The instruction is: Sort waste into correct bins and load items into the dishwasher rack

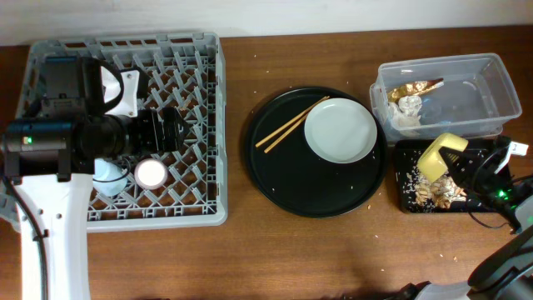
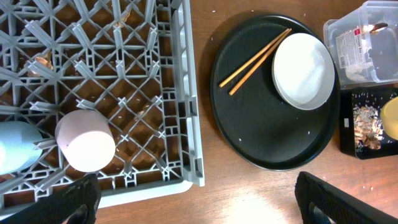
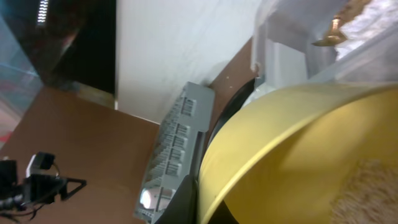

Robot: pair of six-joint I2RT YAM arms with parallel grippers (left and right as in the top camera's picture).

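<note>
The grey dishwasher rack (image 1: 200,125) sits at the left and holds the pink cup (image 1: 151,173) and the light blue cup (image 1: 108,177); both also show in the left wrist view, pink (image 2: 85,140) and blue (image 2: 15,146). My left gripper (image 2: 196,199) is open and empty above the rack's right half. The white plate (image 1: 340,131) and wooden chopsticks (image 1: 291,123) lie on the round black tray (image 1: 283,179). My right gripper (image 1: 462,167) is shut on the yellow bowl (image 1: 440,155), tilted over the shallow black tray (image 1: 404,200), where food scraps (image 1: 437,193) lie.
The clear tub (image 1: 491,71) at the back right holds the gold-brown wrapper (image 1: 410,88) and the white napkin (image 1: 406,117). Crumbs are scattered on the wooden table around the black tray.
</note>
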